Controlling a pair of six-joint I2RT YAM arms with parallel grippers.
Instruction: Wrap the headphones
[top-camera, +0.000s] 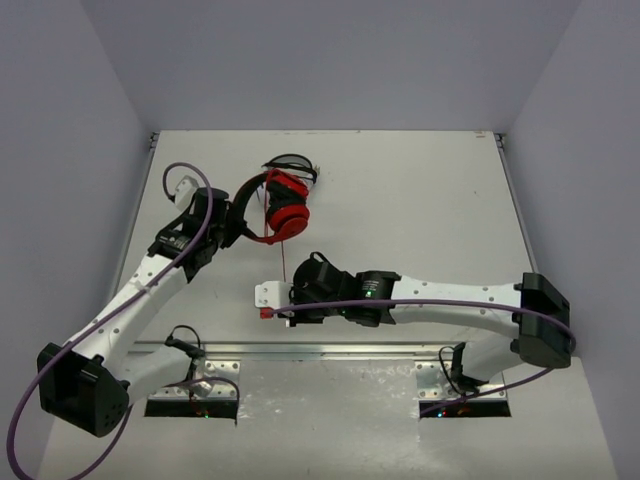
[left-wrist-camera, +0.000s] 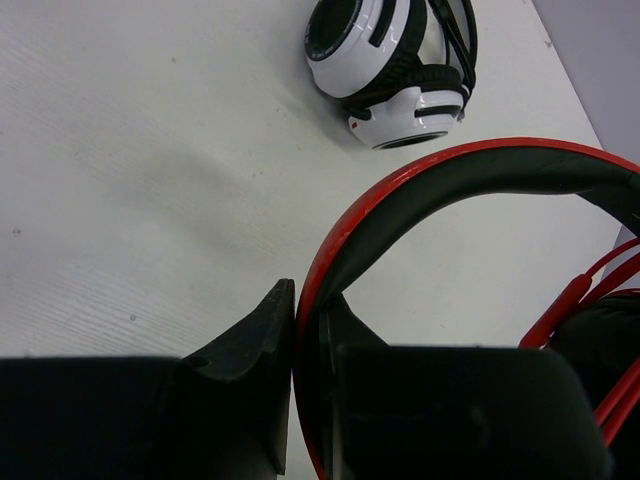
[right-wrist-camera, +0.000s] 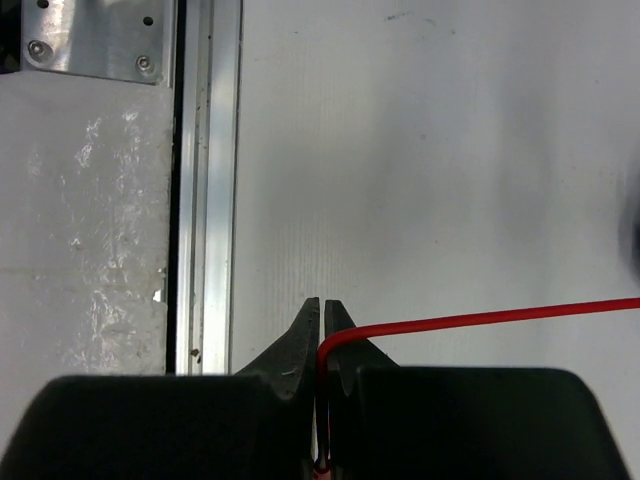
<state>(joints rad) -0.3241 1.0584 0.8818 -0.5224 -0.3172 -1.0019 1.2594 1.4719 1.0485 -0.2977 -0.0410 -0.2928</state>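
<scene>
The left fingers (left-wrist-camera: 245, 355) clamp the headband (left-wrist-camera: 480, 165) of the red headphones (top-camera: 285, 210) toward the far left of the counter (top-camera: 430, 220) while the right fingers (right-wrist-camera: 290, 365) pinch the cord (right-wrist-camera: 480, 318) near its end, so I'd keep it gently taut and lay even loops.

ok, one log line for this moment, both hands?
left hand: shut on headband of red headphones | right hand: shut on cord | white headphones: on table, untouched
</scene>
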